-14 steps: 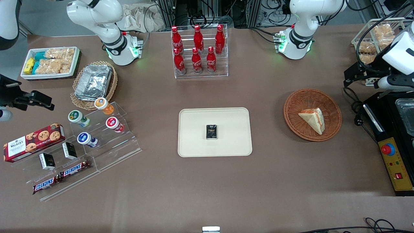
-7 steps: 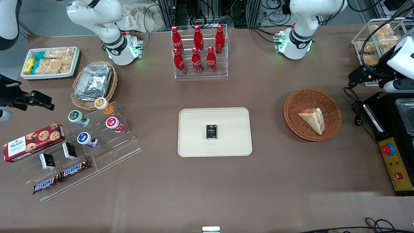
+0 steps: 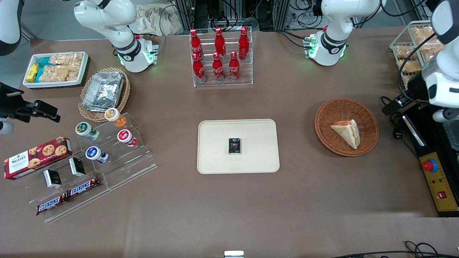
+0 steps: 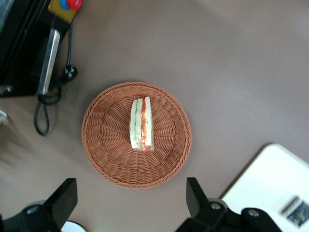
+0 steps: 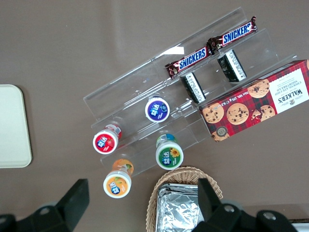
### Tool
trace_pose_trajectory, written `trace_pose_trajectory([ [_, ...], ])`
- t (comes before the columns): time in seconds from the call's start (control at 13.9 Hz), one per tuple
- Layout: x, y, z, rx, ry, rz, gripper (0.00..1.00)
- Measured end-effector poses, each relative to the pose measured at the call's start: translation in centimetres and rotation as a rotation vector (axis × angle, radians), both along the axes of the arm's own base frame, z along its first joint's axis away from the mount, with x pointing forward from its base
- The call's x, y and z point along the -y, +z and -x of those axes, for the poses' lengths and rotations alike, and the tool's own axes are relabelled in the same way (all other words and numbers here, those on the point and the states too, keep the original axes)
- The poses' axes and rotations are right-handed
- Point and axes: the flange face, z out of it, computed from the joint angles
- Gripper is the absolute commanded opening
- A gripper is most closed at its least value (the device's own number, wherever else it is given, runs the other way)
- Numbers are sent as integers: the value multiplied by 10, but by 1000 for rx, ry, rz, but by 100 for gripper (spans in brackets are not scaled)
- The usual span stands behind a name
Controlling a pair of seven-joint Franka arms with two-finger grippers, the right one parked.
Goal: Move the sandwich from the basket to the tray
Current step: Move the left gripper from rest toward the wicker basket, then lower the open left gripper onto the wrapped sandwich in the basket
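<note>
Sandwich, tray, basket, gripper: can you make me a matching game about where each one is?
Things:
1. sandwich
2. small black packet
3. red bottles
4. gripper

Places:
A. in the clear rack, farther from the front camera than the tray
B. open, up above the table near the basket
C. in the reddish-brown basket
D. on the cream tray

Pairs: 1-C, 2-D, 3-A, 4-B

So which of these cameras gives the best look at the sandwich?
The left wrist view: it looks straight down on the sandwich in the basket, showing its layered filling, with the open end effector above. The front view shows it smaller, as a wedge. The right wrist view misses it.
</note>
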Motion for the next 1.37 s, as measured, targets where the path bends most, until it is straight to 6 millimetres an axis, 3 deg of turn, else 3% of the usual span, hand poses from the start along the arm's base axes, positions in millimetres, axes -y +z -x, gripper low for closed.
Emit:
trace_pose_trajectory([
  [0.58,0,-133,23,-3,221,-8,100],
  [0.94,0,-172,25,-24,230,-6,100],
  [1.37,-6,-221,42,3,238,4,100],
])
